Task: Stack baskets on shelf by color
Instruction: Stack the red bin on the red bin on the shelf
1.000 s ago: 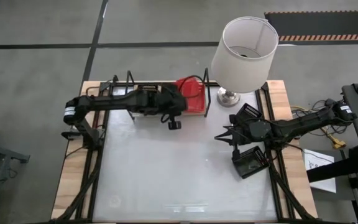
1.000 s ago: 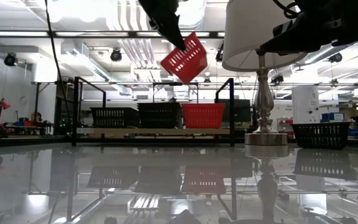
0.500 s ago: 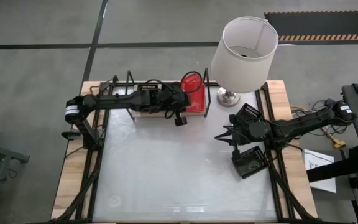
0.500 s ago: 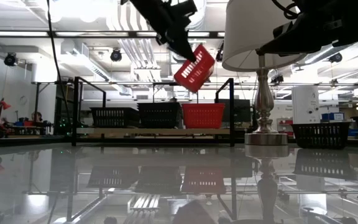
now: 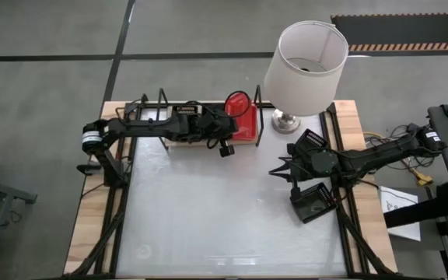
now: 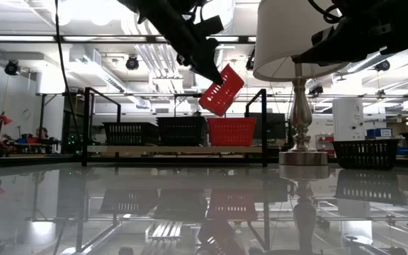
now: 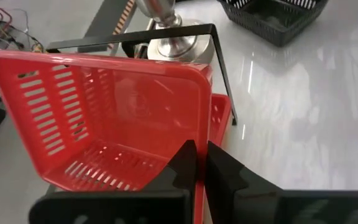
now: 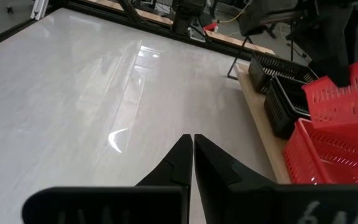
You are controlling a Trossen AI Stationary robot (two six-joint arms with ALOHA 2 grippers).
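My left gripper [image 5: 229, 118] is shut on a red mesh basket [image 6: 222, 88] and holds it tilted in the air over the shelf's right end. Under it a second red basket [image 6: 231, 132] rests with its bottom on the light-wood shelf plank [image 6: 176, 150]. Two black baskets [image 6: 129, 132] [image 6: 181, 131] stand to that one's left. In the left wrist view the held basket [image 7: 104, 118] fills the left part of the frame, and the lower red basket [image 7: 220, 115] shows behind it. My right gripper [image 5: 275, 169] hovers shut over the table's right side, its fingers [image 8: 191, 143] on nothing. My left gripper pinches the red basket's side wall just below the rim [image 7: 202, 134], with one finger inside the basket and one outside. The arm reaches in from the table's left. The basket is lifted clear and tipped, with its open mouth turned partly sideways, right above the red basket on the shelf.
A lamp with a white shade [image 5: 306, 58] and a metal base [image 5: 286, 121] stands just right of the shelf's black upright [image 6: 264, 127]. Two black baskets [image 5: 309, 144] [image 5: 311, 204] lie on the table's right side by my right arm. The white tabletop [image 5: 208, 210] stretches toward the near edge.
My left gripper has carried the red basket toward the table's far edge and right, and has lowered it toward the red basket on the shelf. The basket stays tilted in the hold. My right arm has kept still.
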